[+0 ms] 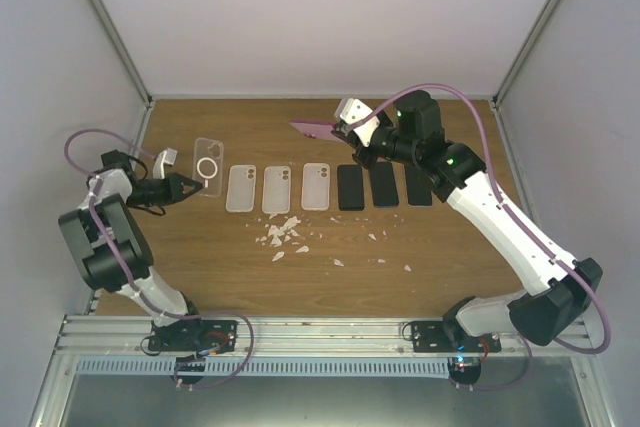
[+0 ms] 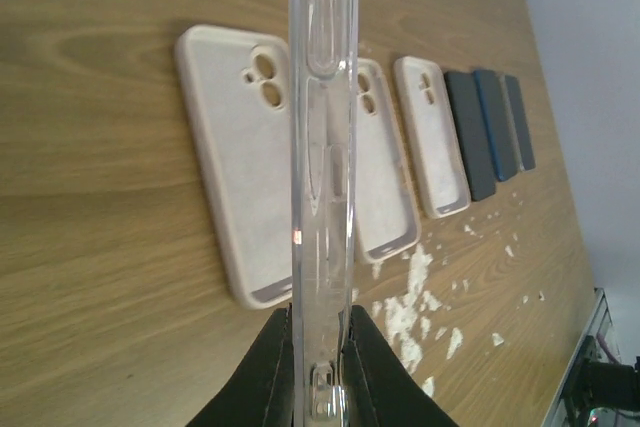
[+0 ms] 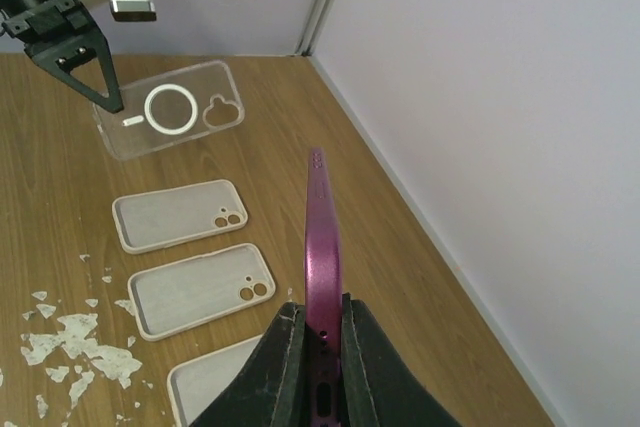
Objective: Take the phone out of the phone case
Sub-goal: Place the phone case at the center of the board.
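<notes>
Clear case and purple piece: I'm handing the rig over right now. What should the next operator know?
Left pincer: shut on one end of the clear case, which looks empty, low at the table's left.
Right pincer: shut on the purple piece, held up edge-on; phone or case, cannot tell.
Row on the table: three white cases, three dark slabs, white flakes in front.
Done: the two held pieces are apart.
Left: probably set both down and release.

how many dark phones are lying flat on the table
3, in a row: left phone beside the pale cases, middle phone, right phone partly covered by the right arm.
</notes>
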You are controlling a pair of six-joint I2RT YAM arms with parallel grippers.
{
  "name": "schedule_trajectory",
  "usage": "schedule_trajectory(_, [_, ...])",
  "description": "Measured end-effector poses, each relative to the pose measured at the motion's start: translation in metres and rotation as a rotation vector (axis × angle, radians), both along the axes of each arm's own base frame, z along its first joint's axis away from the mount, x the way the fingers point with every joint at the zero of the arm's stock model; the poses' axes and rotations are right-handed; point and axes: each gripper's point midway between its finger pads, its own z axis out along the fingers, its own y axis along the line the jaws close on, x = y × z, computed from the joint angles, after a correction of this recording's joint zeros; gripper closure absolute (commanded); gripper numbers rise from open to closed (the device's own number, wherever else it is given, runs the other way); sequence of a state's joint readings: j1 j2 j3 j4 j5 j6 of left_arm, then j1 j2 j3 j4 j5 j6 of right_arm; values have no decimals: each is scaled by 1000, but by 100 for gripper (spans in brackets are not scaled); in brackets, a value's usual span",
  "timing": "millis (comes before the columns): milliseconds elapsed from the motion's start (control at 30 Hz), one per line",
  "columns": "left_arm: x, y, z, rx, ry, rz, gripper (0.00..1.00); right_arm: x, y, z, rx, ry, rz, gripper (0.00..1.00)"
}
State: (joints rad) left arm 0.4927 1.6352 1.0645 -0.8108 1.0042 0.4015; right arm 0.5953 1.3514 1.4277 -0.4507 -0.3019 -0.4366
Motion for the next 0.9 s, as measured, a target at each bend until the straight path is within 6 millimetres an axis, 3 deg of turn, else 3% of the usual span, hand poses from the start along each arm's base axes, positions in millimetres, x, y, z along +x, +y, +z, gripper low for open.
schedule_trajectory(333, [-4,19,-58,-11,157,-20,100,-2,1,-2,2,7,13,100])
schedule_trajectory(600, [0,27,-82,-5,234,-26,99,-2,2,-2,3,9,18,100])
schedule_trajectory(767, [2,33,-94,7,280,-12,90,-2,2,-3,1,13,19,100])
schedule_trajectory(900, [1,37,-100,35,309,1,75,-1,3,-6,-2,18,19,100])
